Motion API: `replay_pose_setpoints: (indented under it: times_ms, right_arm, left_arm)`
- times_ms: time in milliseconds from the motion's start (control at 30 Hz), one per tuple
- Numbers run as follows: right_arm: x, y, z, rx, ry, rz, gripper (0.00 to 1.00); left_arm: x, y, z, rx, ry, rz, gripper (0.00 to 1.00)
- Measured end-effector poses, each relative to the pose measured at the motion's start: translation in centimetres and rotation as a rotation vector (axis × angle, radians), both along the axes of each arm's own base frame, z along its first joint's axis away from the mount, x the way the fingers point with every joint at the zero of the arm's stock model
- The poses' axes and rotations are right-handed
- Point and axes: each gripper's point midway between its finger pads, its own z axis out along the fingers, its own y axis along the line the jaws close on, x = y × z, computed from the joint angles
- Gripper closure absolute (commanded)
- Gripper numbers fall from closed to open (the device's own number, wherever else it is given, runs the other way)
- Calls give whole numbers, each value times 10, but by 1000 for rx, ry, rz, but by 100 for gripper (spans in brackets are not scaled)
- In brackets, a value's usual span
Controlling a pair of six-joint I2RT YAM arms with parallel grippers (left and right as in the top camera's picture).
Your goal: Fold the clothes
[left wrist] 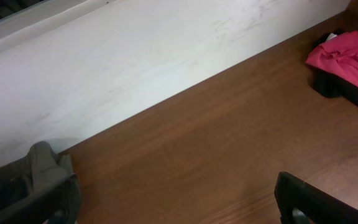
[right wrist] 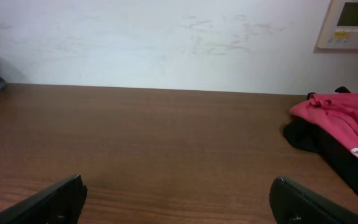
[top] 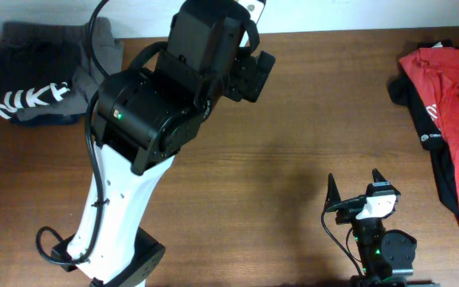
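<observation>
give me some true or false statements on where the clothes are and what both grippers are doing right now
1. The red T-shirt lies at the right edge of the table, on top of a dark cloth. True.
2. The right gripper is shut on the red T-shirt. False: it is open and empty, over bare wood and apart from the shirt.
3. The black garment with white lettering is bunched in the far left corner, beside a grey garment. True.
4. The left gripper holds a piece of clothing. False: its jaws stand wide with only bare table between them.
</observation>
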Motion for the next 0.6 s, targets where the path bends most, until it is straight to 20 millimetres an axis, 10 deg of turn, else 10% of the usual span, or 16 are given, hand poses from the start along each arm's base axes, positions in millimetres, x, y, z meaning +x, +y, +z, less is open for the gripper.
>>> replay_pose_setpoints:
  times_ms: [600]
  right_arm:
    - [0, 0, 0, -5, 0, 0, 1]
  left_arm:
    - [-5, 5, -10, 33, 39, 0, 1]
